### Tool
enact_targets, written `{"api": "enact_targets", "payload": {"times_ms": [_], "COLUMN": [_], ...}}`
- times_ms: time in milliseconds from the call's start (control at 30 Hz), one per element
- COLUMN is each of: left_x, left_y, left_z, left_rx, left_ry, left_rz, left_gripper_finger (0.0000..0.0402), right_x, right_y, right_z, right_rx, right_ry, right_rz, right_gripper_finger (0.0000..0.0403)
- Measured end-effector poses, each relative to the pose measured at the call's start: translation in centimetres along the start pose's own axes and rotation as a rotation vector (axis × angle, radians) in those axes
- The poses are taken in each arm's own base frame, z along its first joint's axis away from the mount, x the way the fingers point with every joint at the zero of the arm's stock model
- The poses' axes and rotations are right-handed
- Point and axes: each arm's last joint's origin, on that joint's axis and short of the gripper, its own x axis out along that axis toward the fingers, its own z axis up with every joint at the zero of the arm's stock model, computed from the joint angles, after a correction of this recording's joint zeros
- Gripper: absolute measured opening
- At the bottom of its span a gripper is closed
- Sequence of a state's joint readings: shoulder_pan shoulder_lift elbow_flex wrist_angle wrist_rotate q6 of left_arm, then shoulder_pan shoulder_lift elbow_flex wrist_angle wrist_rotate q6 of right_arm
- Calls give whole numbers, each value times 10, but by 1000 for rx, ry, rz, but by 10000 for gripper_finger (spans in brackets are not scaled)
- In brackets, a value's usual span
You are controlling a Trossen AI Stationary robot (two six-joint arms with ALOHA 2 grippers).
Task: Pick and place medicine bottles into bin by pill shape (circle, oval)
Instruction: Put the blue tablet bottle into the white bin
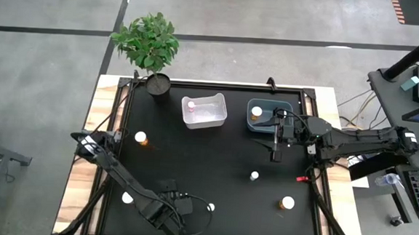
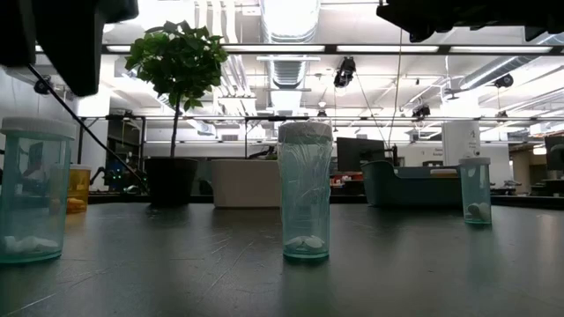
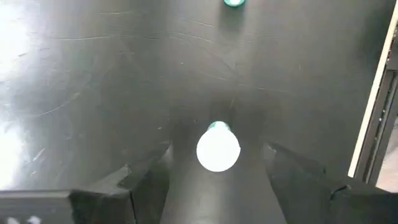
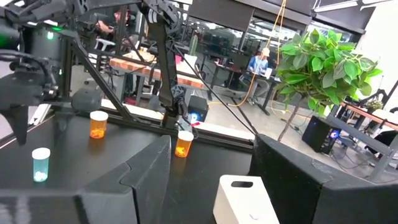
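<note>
1. Black matting covers your bench (image 1: 214, 161); two bins sit at its far edge, a white bin (image 1: 204, 110) and a blue-grey bin (image 1: 265, 115), with a potted plant (image 1: 150, 47) at the far left corner.
2. Medicine bottles remain loose on the bench: an amber one (image 1: 141, 137) at the left, a white-capped one (image 1: 127, 198) near the left front, a small clear one (image 1: 210, 207) at the front centre, another small one (image 1: 254, 176) right of centre, and an amber one (image 1: 286, 203) at the right front. A small red object (image 1: 301, 179) lies near the right edge; leave it out of the sort.
3. Your left gripper (image 3: 217, 163) hangs directly over the front-centre bottle; its jaws stand apart with the white cap (image 3: 218, 150) between them, not touching.
4. Your right gripper (image 1: 276, 154) hovers just in front of the blue-grey bin. The right wrist view shows its jaws apart and nothing between them.
5. Judgement: the pick of the front-centre bottle is the step in hand. The next move calls for a straight descent, then a squeeze on the bottle body below the cap.
6. The low view shows pale pills in that bottle (image 2: 306, 190), but their shape cannot be told; confirm it before choosing a bin.
</note>
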State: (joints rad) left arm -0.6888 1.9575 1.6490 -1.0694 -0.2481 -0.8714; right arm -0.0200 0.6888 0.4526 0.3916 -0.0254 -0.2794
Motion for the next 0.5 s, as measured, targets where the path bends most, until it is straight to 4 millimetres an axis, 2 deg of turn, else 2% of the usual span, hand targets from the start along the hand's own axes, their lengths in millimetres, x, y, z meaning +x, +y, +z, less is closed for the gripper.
{"api": "enact_targets", "payload": {"times_ms": [300, 500], "left_x": [26, 29], "left_y": [4, 3], "left_z": [-10, -11], "left_rx": [5, -9], "left_ry": [0, 6], "left_rz": [20, -2], "left_gripper_finger": [235, 235], "right_x": [0, 0], "right_y": [0, 0], "right_z": [0, 0], "right_rx": [-1, -7], "right_ry": [3, 2], "right_rz": [0, 0], "right_gripper_finger": [221, 221]}}
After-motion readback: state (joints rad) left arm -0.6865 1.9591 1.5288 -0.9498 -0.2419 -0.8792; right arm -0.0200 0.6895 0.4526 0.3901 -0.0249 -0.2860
